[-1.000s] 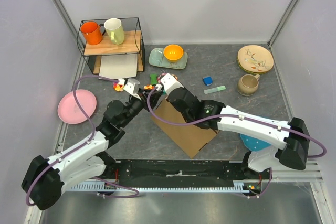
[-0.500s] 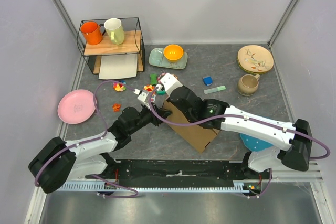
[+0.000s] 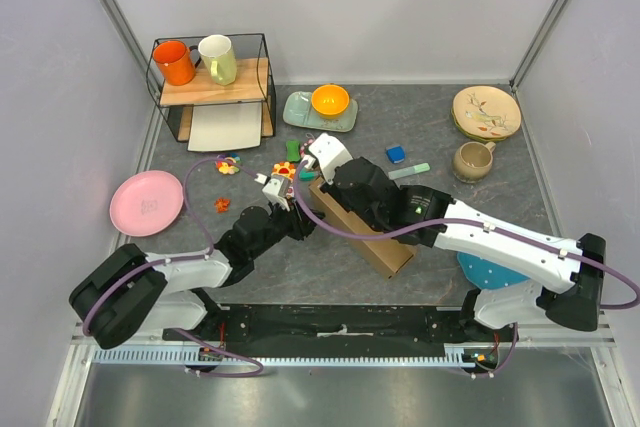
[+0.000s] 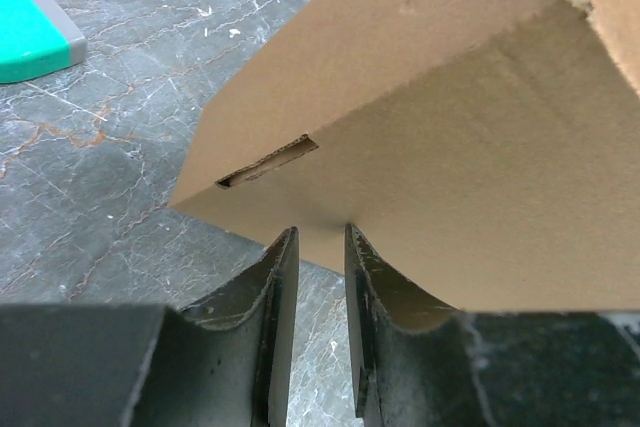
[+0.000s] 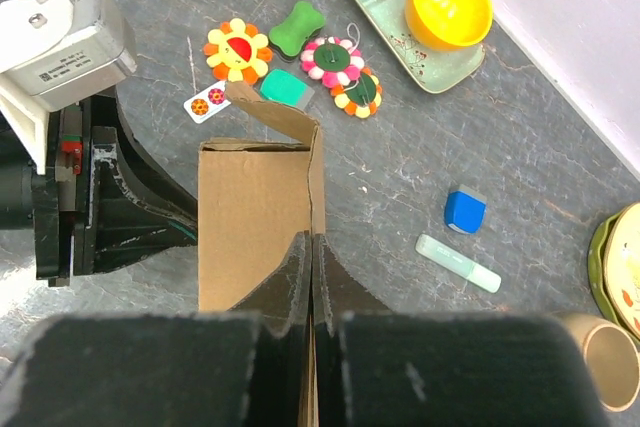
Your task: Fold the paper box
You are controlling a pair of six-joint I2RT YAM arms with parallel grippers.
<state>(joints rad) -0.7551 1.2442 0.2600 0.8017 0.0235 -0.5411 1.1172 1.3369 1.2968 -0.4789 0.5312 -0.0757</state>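
Paper box (image 3: 378,247): raised on edge, mid-counter (image 3: 480,152).
My right hand (image 5: 311,247): clenched on its top wall.
My left hand (image 4: 317,247): slightly parted, empty, at its lower edge.
Risk: my shove could buckle the panel or break that thin pinch.

The left arm (image 3: 185,272) lies low and reaches forward and rightward. Its end effector (image 4: 315,239) has its 2 fingers a narrow gap apart. The right arm (image 3: 500,242) stretches leftward with its wrist tipped down (close beside the left wrist). Its end effector (image 5: 311,239) is pinched tight on a wall of the paper box (image 5: 250,217).
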